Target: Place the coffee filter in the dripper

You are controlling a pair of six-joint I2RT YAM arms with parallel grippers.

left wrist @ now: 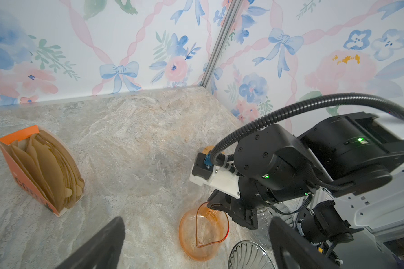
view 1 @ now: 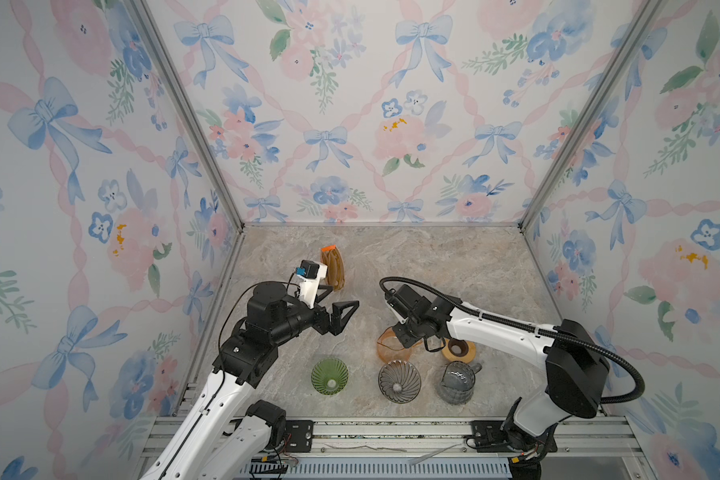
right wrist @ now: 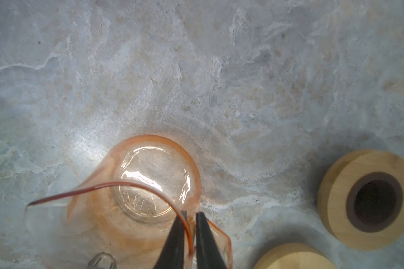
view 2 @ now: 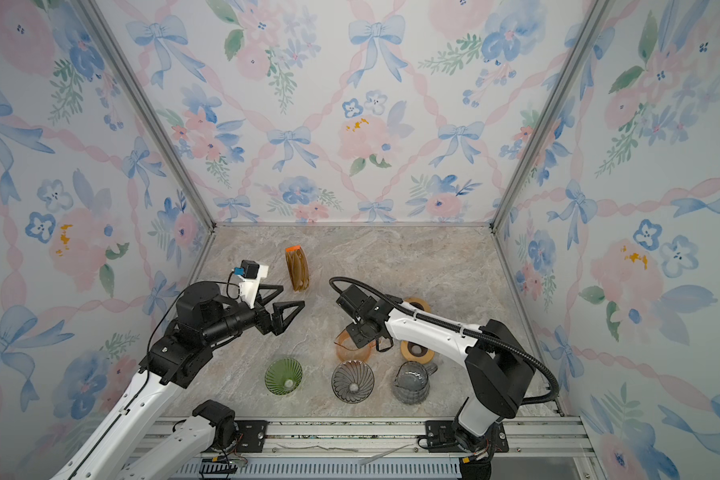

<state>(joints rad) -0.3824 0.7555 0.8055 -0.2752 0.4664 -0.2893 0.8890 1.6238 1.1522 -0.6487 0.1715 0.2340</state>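
Right tool [right wrist: 190, 223] clamped on the orange server [right wrist: 154, 181] rim, tips hidden in both top views; left tool [view 1: 344, 295] spread wide

Marble-look tabletop [view 1: 433, 257] in front of me. Far side, left of ctr: orange box of paper filters [view 1: 332, 268], upright. Near edge, L to R: green dripper [view 1: 329, 376], clear ribbed dripper [view 1: 399, 381], grey glass jug [view 1: 457, 382]. Just behind them: orange glass server [view 1: 387, 351] w/ wooden ring [view 1: 458, 350] to its right; 2nd wooden ring [view 2: 417, 302] further back.

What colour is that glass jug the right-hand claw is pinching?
The jug is see-through orange-tinted glass, clearest in the right wrist view.
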